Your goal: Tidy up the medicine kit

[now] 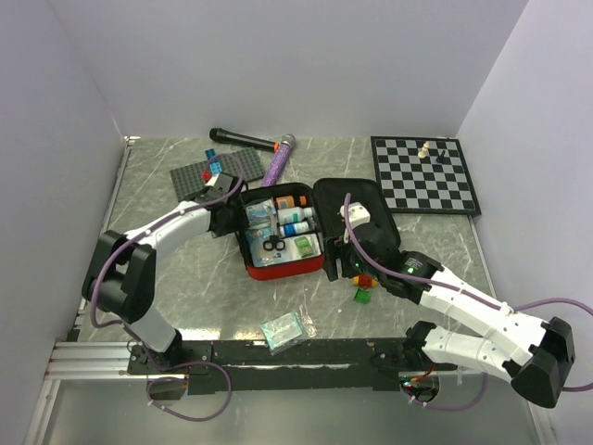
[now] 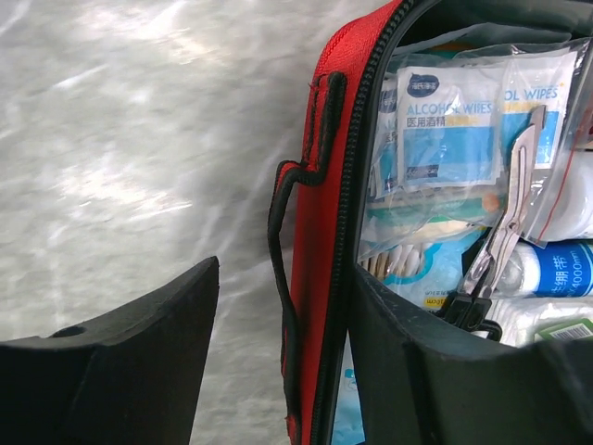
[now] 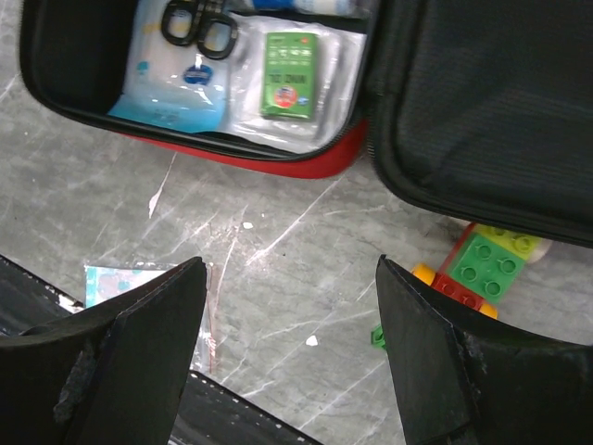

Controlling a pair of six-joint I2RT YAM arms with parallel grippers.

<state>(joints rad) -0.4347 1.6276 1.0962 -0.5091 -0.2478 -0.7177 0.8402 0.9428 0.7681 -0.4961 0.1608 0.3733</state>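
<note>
An open red medicine kit (image 1: 278, 271) lies in the middle of a grey marble tabletop (image 1: 195, 278), its black-lined lid (image 1: 380, 206) folded out to the right. The left gripper (image 2: 285, 264) straddles the kit's left wall, jaws apart. One finger is outside over bare marble and the other is inside above the contents. The black carry strap (image 2: 278, 222) sits between them, with a gap showing on the outer side. Inside the kit, alcohol-wipe sachets (image 2: 445, 120) overlap a bottle (image 2: 556, 269) (its label is cut off by the frame edge). The right gripper (image 3: 289, 264) hovers just in front of the kit, jaws wide, gripping nothing. Toy bricks (image 3: 482, 269) are partly hidden by the lid's edge. A small packet (image 3: 139, 283) in front of the kit is half covered by a finger.
</note>
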